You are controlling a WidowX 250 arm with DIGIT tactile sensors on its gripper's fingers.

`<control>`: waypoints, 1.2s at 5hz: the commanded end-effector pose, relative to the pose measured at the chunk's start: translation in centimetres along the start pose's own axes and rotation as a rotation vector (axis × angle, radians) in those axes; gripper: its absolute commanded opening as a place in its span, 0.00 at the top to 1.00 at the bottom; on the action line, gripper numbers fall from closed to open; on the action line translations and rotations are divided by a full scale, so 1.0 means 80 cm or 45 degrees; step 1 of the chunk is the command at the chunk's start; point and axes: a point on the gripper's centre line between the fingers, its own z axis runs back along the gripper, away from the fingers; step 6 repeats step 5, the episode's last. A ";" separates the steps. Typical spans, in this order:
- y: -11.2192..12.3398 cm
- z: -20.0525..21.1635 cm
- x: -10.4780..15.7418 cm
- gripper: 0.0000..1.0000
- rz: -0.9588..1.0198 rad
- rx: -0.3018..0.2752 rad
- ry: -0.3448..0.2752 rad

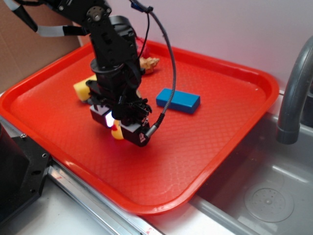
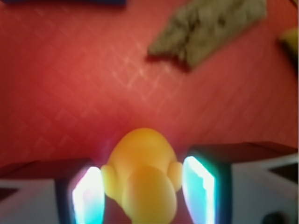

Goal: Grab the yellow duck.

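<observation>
Two pads of my gripper [image 2: 144, 191] sit spread beside yellow duck [image 2: 142, 175], mid-tray [image 1: 234, 127]; looks light, glossy, prob slippery—pinch body sides.

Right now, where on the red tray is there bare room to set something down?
The red plastic tray is bare along its near edge and right of the blue rectangular block. It is crowded just left of centre, where the pincer straddles the small yellow rubber duck.
</observation>
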 end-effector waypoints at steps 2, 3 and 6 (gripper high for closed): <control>0.024 0.146 0.009 1.00 -0.073 -0.121 -0.046; 0.045 0.182 0.006 1.00 0.004 -0.167 -0.056; 0.046 0.208 -0.007 1.00 -0.080 -0.080 -0.116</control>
